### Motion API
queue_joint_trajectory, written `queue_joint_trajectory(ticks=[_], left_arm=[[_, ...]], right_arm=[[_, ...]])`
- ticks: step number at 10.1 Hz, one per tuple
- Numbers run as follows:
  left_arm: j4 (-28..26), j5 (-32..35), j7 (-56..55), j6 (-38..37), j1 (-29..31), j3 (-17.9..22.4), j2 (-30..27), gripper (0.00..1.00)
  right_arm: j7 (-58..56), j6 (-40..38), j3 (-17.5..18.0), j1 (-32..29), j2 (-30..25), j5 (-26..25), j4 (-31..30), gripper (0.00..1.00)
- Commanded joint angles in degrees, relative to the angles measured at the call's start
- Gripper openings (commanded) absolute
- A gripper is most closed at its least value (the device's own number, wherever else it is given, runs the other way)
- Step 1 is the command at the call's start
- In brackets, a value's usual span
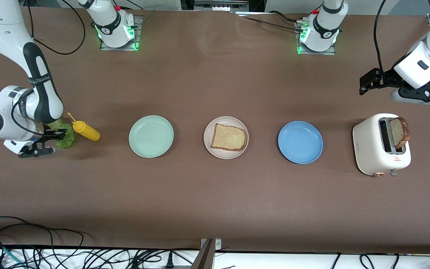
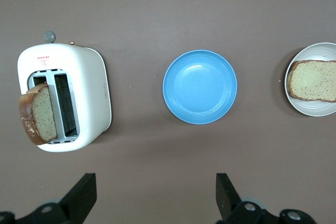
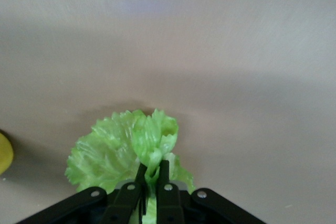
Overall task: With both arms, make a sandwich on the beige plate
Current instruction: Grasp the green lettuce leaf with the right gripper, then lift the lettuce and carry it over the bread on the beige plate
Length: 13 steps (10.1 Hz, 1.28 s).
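Observation:
The beige plate (image 1: 226, 120) sits mid-table between a mint-green plate and a blue one, with one tan bread slice (image 1: 228, 137) lying flat on it. A second bread slice (image 1: 399, 132) stands up out of the white toaster (image 1: 377, 149) at the left arm's end. At the right arm's end a ruffled green lettuce leaf (image 1: 65, 139) lies on the table. My right gripper (image 3: 152, 169) is shut on a fold of the lettuce (image 3: 115, 150). My left gripper (image 2: 156, 182) hangs open and holds nothing, up in the air near the toaster (image 2: 89, 93).
A yellow squeeze bottle (image 1: 86, 130) lies right beside the lettuce. The mint-green plate (image 1: 150, 136) and the blue plate (image 1: 300, 142) hold nothing. Cables run along the table edge nearest the front camera.

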Motion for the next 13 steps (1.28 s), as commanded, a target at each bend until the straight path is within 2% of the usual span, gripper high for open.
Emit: queue_joint_trajectory(ticks=[1, 3, 4, 6, 7, 8, 9, 11, 13], left_arm=[[0.5, 1.3, 0.3, -1.1, -4.0, 2.9, -0.3, 1.0], [0.5, 1.0, 0.3, -1.1, -4.4, 3.7, -0.3, 1.0], [0.5, 1.1, 0.3, -1.1, -4.5, 3.7, -0.3, 1.0], [0.5, 1.2, 0.3, -1.1, -4.9, 3.8, -0.3, 1.0], [0.5, 1.3, 0.3, -1.1, -5.6, 4.7, -0.3, 1.0], [0.5, 1.3, 0.3, -1.1, -5.9, 4.9, -0.3, 1.0], [0.5, 1.1, 0.3, -1.1, -5.3, 4.9, -0.3, 1.0], [0.5, 1.0, 0.3, -1.1, -5.2, 4.9, -0.3, 1.0], [0.5, 1.0, 0.3, -1.2, -5.2, 4.9, -0.3, 1.0]], right_arm=[[-5.8, -10.4, 0.1, -0.4, -2.1, -0.6, 8.6, 0.0], [-6.3, -29.2, 0.4, 0.3, -2.1, -0.4, 23.0, 0.0], [-6.0, -36.4, 1.1, 0.6, -2.1, 0.1, 27.8, 0.0], [-1.6, -45.4, 3.4, 3.0, -2.2, 0.7, 34.5, 0.0], [3.1, -47.5, 5.5, 3.9, -2.7, 4.2, 35.6, 0.0], [8.4, -47.6, 8.2, 4.3, -3.8, 8.9, 35.6, 0.0], [16.0, -47.5, 11.7, 5.6, -3.8, 10.8, 35.6, 0.0], [36.8, -43.3, 19.0, 10.5, -3.1, 10.9, 35.6, 0.0], [52.9, -34.1, 20.7, 17.9, -0.3, 10.9, 35.5, 0.0]])
